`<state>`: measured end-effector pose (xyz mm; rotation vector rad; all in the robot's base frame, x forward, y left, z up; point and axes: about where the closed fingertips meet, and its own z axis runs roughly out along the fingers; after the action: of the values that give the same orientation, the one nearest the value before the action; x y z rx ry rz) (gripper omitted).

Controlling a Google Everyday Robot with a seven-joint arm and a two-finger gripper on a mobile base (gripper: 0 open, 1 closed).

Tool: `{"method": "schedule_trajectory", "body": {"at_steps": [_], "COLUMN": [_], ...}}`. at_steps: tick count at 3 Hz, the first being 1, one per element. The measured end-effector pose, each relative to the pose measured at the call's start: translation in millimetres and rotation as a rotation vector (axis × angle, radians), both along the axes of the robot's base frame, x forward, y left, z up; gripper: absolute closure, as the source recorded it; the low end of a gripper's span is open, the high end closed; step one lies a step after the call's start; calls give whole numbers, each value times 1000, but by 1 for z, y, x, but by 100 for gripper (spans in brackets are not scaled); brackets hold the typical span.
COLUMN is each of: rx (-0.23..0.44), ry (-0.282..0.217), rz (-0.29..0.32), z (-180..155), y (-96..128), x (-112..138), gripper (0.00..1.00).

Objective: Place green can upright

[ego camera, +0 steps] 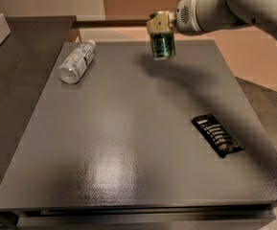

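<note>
The green can (163,47) hangs upright in my gripper (161,38) above the far middle of the grey table (128,128). The gripper is shut on the can, holding it from the side with tan fingers (153,24) at its top. The can's bottom is a little above the table surface, with its shadow on the table just in front and to the right. My white arm (224,6) reaches in from the upper right.
A clear plastic bottle (76,61) with a white cap lies on its side at the far left of the table. A black snack packet (218,135) lies flat at the right. A darker counter (13,66) adjoins the left side.
</note>
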<state>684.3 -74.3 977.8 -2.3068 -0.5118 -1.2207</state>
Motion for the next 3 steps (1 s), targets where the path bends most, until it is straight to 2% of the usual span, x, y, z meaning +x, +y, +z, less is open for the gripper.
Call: {"method": "schedule_trajectory", "body": {"at_steps": [1,2,3], "rx": [-2,-2,-5], "ry": [-50,-50,-99], "rz": [63,63,56], "z": [-4,-4,-5], "y": [8,8,9], "x": [-7,-7,-6], "gripper": [100,100,100]}}
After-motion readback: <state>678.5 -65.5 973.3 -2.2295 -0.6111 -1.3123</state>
